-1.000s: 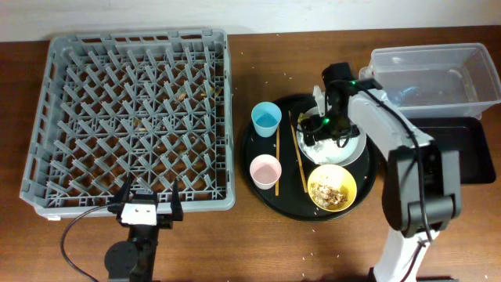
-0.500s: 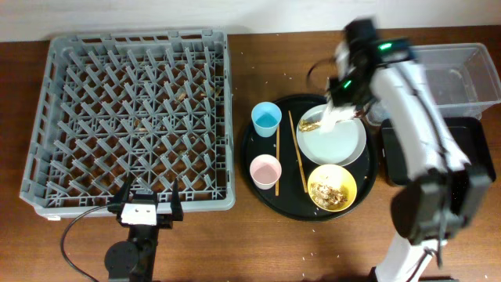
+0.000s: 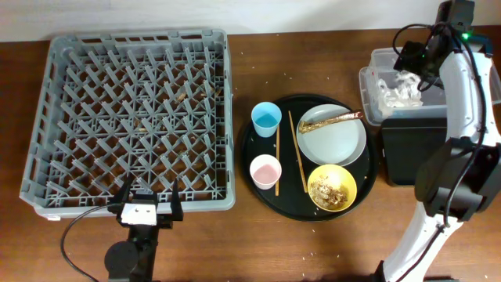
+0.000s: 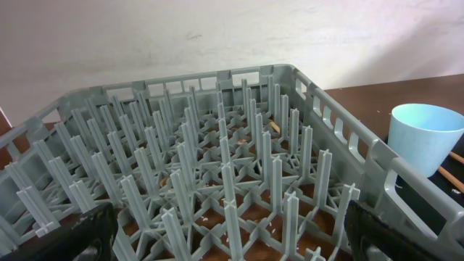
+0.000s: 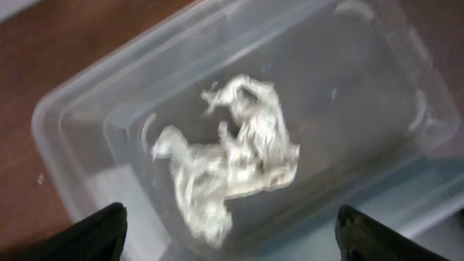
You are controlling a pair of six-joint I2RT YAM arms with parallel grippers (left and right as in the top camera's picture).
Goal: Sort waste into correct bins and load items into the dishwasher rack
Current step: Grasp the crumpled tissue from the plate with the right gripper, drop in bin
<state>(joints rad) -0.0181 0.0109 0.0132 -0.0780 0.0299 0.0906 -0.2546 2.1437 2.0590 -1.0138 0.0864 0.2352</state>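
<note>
The crumpled white tissue (image 3: 395, 90) lies inside the clear tub (image 3: 368, 78); the right wrist view shows the tissue (image 5: 235, 159) loose on the floor of the tub (image 5: 80, 123). My right gripper (image 3: 412, 56) hangs open and empty just above it (image 5: 239, 246). The gold-brown wrapper (image 3: 330, 120) lies on the grey plate (image 3: 337, 141). The yellow bowl (image 3: 332, 187) holds food scraps. The blue cup (image 3: 266, 119), pink cup (image 3: 265, 171) and two chopsticks (image 3: 298, 153) sit on the round tray. My left gripper (image 3: 145, 211) is open at the front edge of the rack (image 3: 133, 117).
The round black tray (image 3: 252, 145) holds the dishes. The shallow black tray (image 3: 407, 153) lies just in front of the clear tub. In the left wrist view, the open left gripper (image 4: 232, 243) faces the rack pegs (image 4: 217, 167), with the blue cup (image 4: 428, 138) at right.
My right gripper lifted the tissue off the plate, swung right and back to the clear tub, and let it go there. The left arm has not moved.
</note>
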